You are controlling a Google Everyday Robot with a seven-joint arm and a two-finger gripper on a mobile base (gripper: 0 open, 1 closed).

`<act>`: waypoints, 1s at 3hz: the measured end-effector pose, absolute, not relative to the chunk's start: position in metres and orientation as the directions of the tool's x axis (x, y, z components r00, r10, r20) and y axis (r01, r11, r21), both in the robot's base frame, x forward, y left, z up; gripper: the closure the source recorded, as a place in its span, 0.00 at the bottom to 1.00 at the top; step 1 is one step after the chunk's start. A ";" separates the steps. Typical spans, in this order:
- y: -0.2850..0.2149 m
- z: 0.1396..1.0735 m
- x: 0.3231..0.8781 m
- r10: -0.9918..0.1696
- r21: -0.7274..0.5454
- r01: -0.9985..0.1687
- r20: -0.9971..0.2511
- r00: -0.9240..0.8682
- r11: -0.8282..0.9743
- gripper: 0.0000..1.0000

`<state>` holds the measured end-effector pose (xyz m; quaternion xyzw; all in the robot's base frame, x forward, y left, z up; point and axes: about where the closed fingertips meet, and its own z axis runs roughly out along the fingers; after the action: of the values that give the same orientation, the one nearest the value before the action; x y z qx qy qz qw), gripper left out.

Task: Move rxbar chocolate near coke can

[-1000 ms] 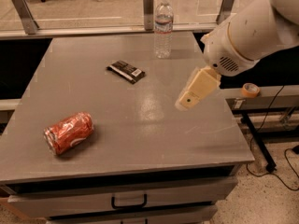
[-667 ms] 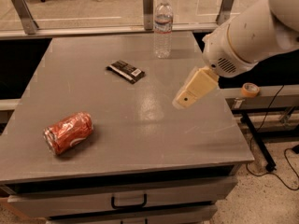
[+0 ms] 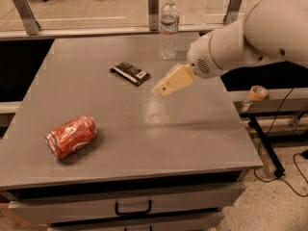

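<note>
The rxbar chocolate (image 3: 130, 73), a flat black-brown bar with white marks, lies on the grey table (image 3: 144, 129) towards the back centre. The coke can (image 3: 71, 136), red and dented, lies on its side at the front left. My gripper (image 3: 164, 86) with cream-coloured fingers hangs above the table just right of the bar, a short way from it and touching nothing. The white arm reaches in from the upper right.
A clear plastic water bottle (image 3: 169, 28) stands upright at the table's back edge, behind the gripper. A roll of tape (image 3: 259, 92) sits on a ledge to the right. A drawer with a handle (image 3: 132, 208) is below the table front.
The gripper has moved left and slightly back, closer to the rxbar chocolate. The bar, can and bottle have not moved.
</note>
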<state>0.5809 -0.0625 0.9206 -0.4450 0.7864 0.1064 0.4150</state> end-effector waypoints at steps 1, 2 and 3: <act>-0.040 0.901 0.602 -0.544 -0.190 -0.790 -0.813 -0.206 0.583 0.00; -0.023 0.886 0.622 -0.519 -0.221 -0.764 -0.838 -0.169 0.606 0.00; -0.007 0.877 0.642 -0.490 -0.209 -0.750 -0.855 -0.171 0.627 0.14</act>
<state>0.6423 -0.0070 0.8770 -0.4113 0.7537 0.1314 0.4955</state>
